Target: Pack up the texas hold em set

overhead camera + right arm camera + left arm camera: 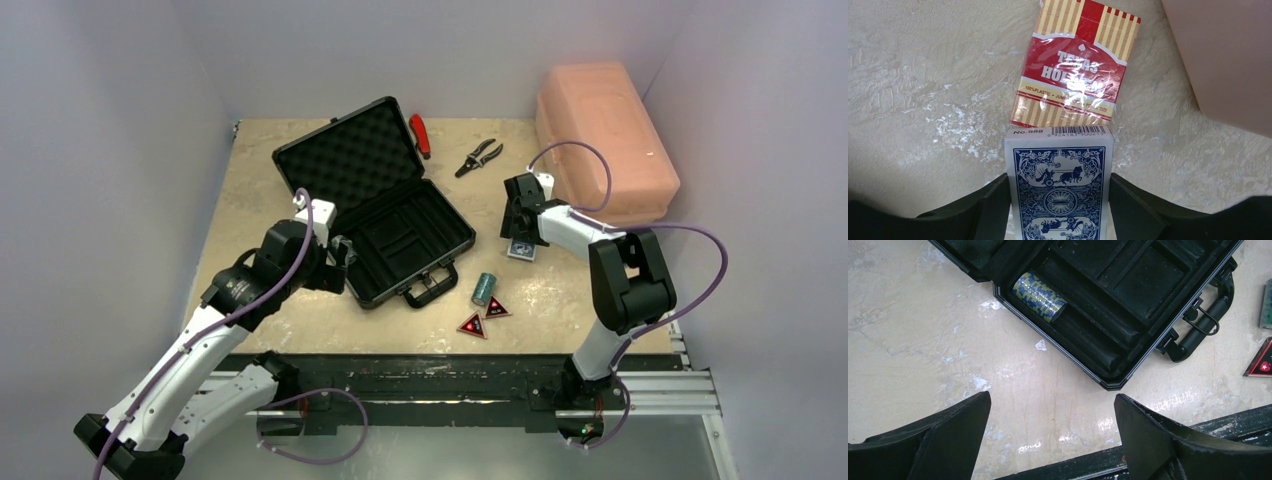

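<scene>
Left claw point(1053, 405): open, empty, above the counter point(923, 340) at the briefcase's point(415, 235) near-left corner. Right claw point(520, 232): closed on the blue deck point(1060, 200), right of the briefcase, long axis pointing away from the wrist. Likely carry: leftward.

The left gripper point(1052, 402) hangs with its jaws spread wide. The right gripper point(1059, 200), wrist bent down, clamps the blue card deck point(1058, 167).

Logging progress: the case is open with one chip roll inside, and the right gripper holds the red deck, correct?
No. The right gripper holds the blue deck; the red deck lies on the table beyond it, per the right wrist view. The case is open with one chip roll inside.
</scene>
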Controlling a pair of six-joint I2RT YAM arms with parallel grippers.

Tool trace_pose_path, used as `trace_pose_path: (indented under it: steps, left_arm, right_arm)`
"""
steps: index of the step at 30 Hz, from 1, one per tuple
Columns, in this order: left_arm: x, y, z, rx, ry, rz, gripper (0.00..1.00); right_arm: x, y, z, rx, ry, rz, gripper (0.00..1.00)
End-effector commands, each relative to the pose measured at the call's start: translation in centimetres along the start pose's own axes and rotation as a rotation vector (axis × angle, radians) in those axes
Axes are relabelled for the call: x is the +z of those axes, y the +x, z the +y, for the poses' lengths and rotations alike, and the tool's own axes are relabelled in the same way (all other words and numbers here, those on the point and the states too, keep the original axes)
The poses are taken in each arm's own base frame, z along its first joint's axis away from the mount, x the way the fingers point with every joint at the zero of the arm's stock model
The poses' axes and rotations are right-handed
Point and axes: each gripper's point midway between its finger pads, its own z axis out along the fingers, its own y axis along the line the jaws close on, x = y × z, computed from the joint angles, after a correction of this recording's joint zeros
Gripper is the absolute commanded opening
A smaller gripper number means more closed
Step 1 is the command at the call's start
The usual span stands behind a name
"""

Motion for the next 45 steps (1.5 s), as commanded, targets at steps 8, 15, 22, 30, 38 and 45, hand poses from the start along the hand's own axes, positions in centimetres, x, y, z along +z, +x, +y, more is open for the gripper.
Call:
trace_pose_path:
  steps: [8,15,22,30,38,45]
  left_arm:
    - [-0.6,-2.1,-0.3,0.002,0.021,-0.069,0.93]
    - [-0.7,-2.1,-0.3,0.002,0.026,-0.073,0.91]
    - [-1.0,-2.3,-0.3,0.000,0.030,-0.083,0.91]
    - [-1.3,-2.4,-0.4,-0.002,0.039,-0.095,0.91]
    - [-1.6,-2.5,-0.4,-0.007,0.045,-0.107,0.90]
    - [-1.7,-2.5,-0.6,-0.009,0.059,-0.111,0.90]
  right_arm:
    - [-1.8,-1.9,0.8,0.032,-0.062,-0.032,0.59]
    - [-5.6,-5.3,2.0,0.088,-0.157,-0.090,0.59]
    - [-9.8,-8.8,3.4,0.170,-0.269,-0.143,0.59]
    - [-14.6,-11.1,6.6,0.331,-0.500,-0.157,0.55]
    - [-18.6,-12.3,10.2,0.415,-0.665,-0.192,0.52]
    - [-21.2,-12.1,14.6,0.360,-0.746,-0.224,0.52]
